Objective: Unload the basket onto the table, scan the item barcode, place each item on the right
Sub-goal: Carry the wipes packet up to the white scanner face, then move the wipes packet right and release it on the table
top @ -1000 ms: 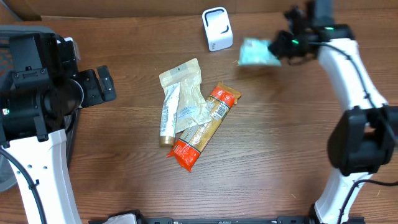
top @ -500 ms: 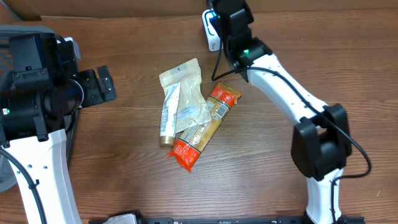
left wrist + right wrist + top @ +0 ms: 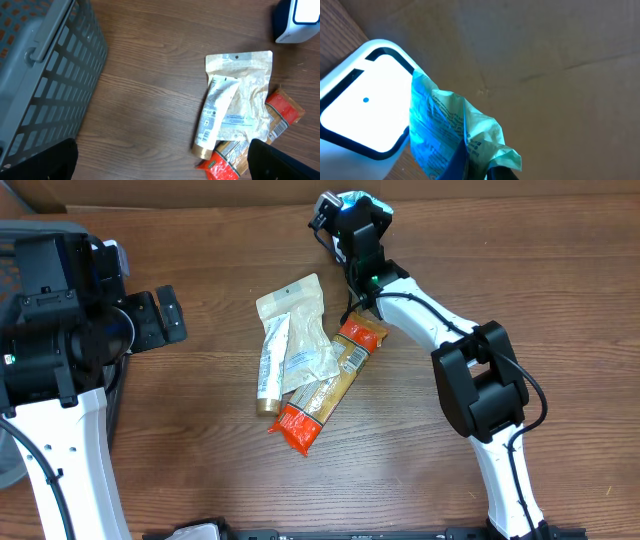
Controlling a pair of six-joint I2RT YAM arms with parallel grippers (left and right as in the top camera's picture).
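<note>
One right claw (image 3: 479,172) of mine, clamped tight on a crumpled teal packet (image 3: 445,135) with fine print, just beside the lit white scanner (image 3: 360,115). One left claw (image 3: 165,167), spread wide, empty.

A packet (image 3: 445,135) before scanner (image 3: 360,112), basket (image 3: 50,80) left of pouches (image 3: 240,110).

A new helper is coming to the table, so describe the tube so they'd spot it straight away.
On the wooden table, find the small pile of packets near the middle. The tube lies along the left side of the pale pouch there. It alone is slim and white with a gold cap; its neighbours are that flat pouch and an orange-red packet.
</note>
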